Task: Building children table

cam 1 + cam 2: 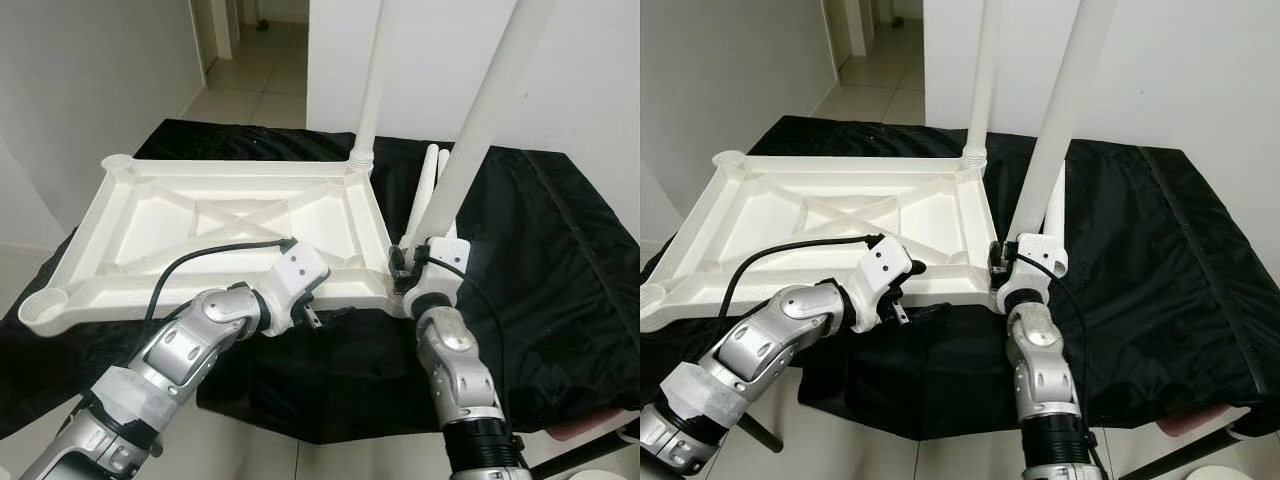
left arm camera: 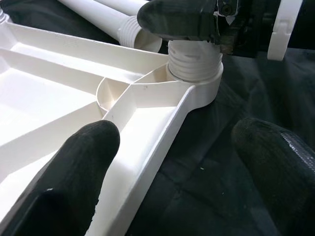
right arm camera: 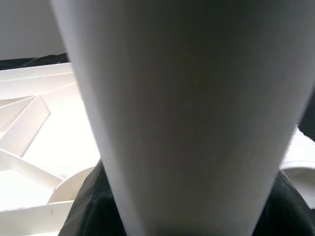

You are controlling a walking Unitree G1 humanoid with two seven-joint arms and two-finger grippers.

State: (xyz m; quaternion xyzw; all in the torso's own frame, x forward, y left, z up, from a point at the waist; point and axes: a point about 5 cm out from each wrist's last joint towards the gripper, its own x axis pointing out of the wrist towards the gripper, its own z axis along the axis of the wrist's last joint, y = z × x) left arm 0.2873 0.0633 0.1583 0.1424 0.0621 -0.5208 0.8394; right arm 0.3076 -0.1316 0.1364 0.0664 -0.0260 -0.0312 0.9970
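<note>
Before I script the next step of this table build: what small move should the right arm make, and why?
Probably keep twisting the near leg down into its corner socket. The right end effector grips the leg's base, threads show above the socket, and the left end effector straddles the tabletop edge, open.

- A black cloth [image 1: 560,270] covers the surface.
- An upturned white tabletop [image 1: 200,225] lies on it at 9 o'clock.
- Loose white legs [image 1: 428,185] lie just right of centre.
</note>
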